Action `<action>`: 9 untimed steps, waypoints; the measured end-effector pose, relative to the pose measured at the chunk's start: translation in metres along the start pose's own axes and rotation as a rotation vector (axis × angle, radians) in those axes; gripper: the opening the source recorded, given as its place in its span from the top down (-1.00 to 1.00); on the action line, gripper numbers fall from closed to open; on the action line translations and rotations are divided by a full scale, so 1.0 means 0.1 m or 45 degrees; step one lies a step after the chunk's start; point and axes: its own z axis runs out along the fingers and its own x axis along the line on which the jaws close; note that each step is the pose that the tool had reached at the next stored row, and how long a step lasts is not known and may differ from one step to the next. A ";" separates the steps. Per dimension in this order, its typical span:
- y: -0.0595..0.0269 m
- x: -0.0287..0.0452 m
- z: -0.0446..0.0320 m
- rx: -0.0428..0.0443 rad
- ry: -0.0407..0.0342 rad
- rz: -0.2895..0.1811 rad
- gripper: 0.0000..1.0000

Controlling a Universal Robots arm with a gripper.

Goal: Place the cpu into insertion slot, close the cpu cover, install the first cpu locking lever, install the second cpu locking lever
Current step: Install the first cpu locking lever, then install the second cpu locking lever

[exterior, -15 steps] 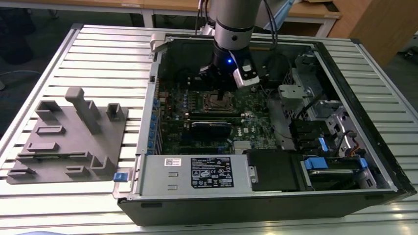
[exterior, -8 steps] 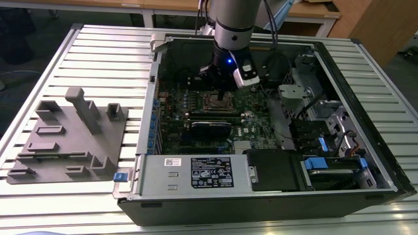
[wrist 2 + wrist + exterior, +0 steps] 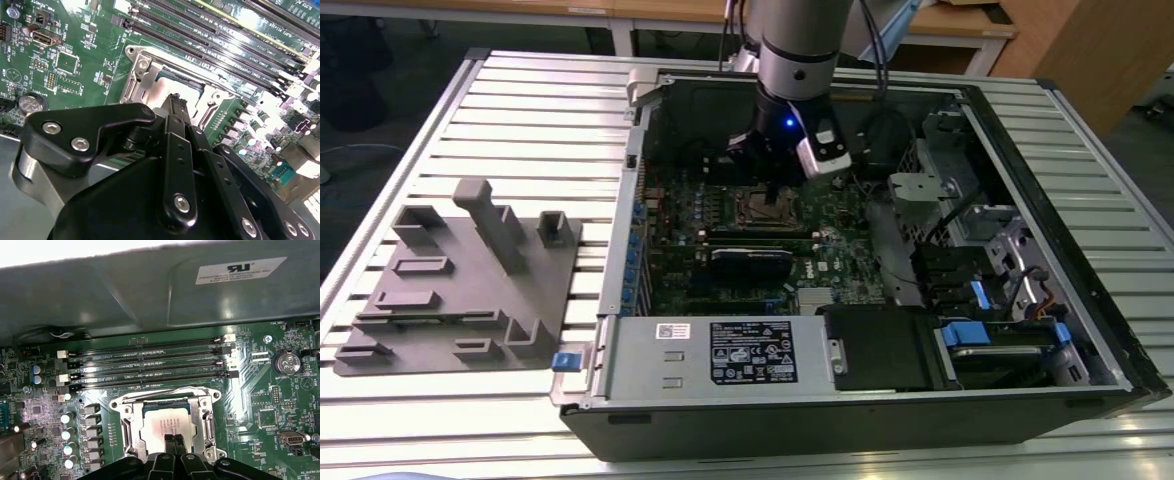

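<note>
Jaws pressed together, tips just above the cpu (image 3: 167,422), already seated inside the cpu cover (image 3: 167,399), directly below gripper (image 3: 174,439).

A pale slatted metal tabletop (image 3: 520,110) catches bright glare along its near edge in the exterior view, with dark floor (image 3: 380,60) beyond it at that view's left, light wooden desks (image 3: 667,12) behind and a wooden cabinet (image 3: 1081,50) at the right
</note>
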 end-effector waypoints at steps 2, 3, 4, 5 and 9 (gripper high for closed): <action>0.001 0.000 -0.034 0.000 0.0000 0.000 0.79; 0.000 0.000 -0.040 0.000 0.0000 0.000 0.79; 0.001 0.000 -0.040 0.000 -0.0001 0.000 0.79; 0.001 0.000 -0.040 0.000 -0.0001 0.000 0.79; 0.001 0.000 -0.059 0.000 0.0000 0.000 0.79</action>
